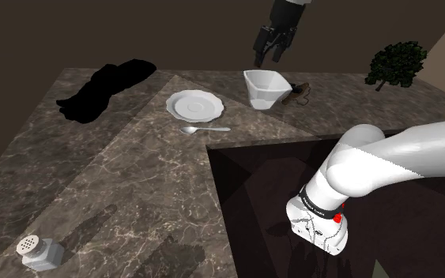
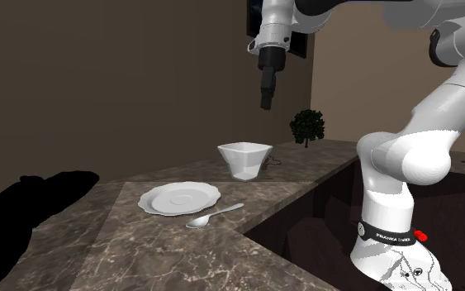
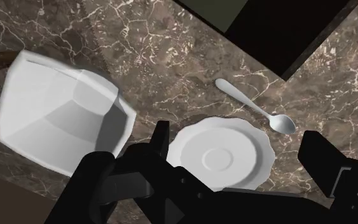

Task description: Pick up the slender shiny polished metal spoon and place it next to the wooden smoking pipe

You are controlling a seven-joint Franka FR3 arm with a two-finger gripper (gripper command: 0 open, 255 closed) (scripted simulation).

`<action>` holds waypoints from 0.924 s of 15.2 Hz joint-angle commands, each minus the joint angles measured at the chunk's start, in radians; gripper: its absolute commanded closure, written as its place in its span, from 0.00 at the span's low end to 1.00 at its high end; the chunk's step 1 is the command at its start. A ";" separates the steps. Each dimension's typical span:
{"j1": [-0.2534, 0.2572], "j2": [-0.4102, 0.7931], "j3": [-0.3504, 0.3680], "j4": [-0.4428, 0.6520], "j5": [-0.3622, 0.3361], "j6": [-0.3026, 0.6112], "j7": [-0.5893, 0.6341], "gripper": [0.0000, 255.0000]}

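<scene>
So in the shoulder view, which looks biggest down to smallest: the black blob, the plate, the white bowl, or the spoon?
1. The black shape looks largest by far.
2. The plate and the white bowl look about alike, wide against tall, so I won't rank them.
3. The spoon looks smallest: long but very thin.

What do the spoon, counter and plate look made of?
Spoon: likely polished metal, silvery with bright glints. Counter: looks like dark brown marble, pale veins, slight sheen. Plate: plain matte white, scalloped rim; perhaps ceramic, can't tell.
</scene>
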 commanded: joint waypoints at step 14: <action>0.006 0.167 0.194 -0.244 0.098 0.506 0.336 0.00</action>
